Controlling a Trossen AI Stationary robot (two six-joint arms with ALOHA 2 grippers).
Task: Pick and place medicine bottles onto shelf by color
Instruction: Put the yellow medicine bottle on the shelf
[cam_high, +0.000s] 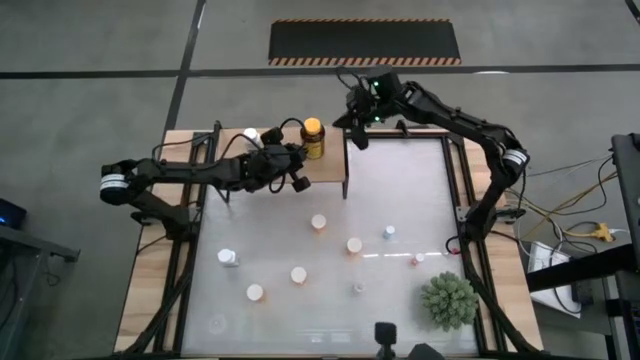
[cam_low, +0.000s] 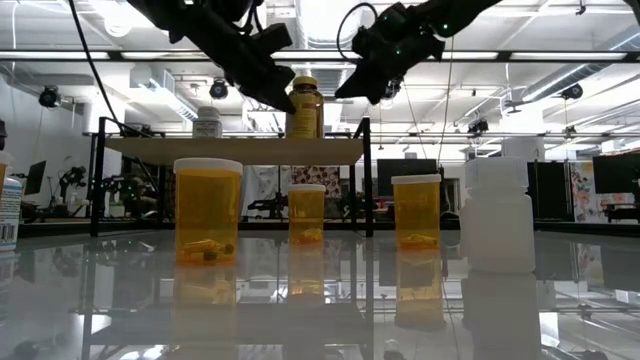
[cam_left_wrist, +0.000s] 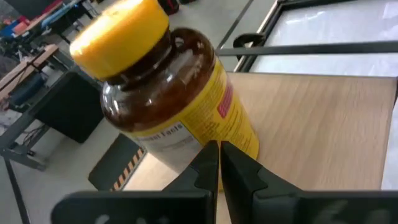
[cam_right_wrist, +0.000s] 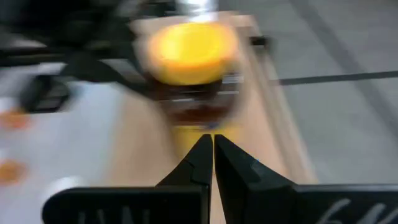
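Observation:
The dark amber, yellow-capped jar (cam_high: 313, 138) stands upright on the light-wood shelf (cam_high: 325, 168) at the table's far left; it also shows in the low view as the jar (cam_low: 305, 108) on the shelf board (cam_low: 235, 150). A small white bottle (cam_high: 250, 134) stands on the shelf's left end. My left gripper (cam_left_wrist: 219, 147) is shut, its tips right at the jar's label (cam_left_wrist: 205, 118). My right gripper (cam_right_wrist: 213, 139) is shut and hovers to the right of the jar (cam_right_wrist: 191, 56), apart from it. Several orange and white bottles (cam_high: 319, 222) stand on the tabletop. My left gripper points its shut fingertips (cam_left_wrist: 208, 155) level at the lower side of the jar's label (cam_left_wrist: 186, 146), coming from the table's left. I cannot tell whether they touch it. The jar stands with its base on the shelf board.
Orange bottles (cam_high: 354, 245), (cam_high: 298, 274), (cam_high: 254, 293) and white ones (cam_high: 228, 257), (cam_high: 389, 232) are scattered over the white tabletop. A spiky green plant (cam_high: 448, 300) sits at the near right corner. The shelf's black frame post (cam_high: 346, 170) stands at the shelf's right end.

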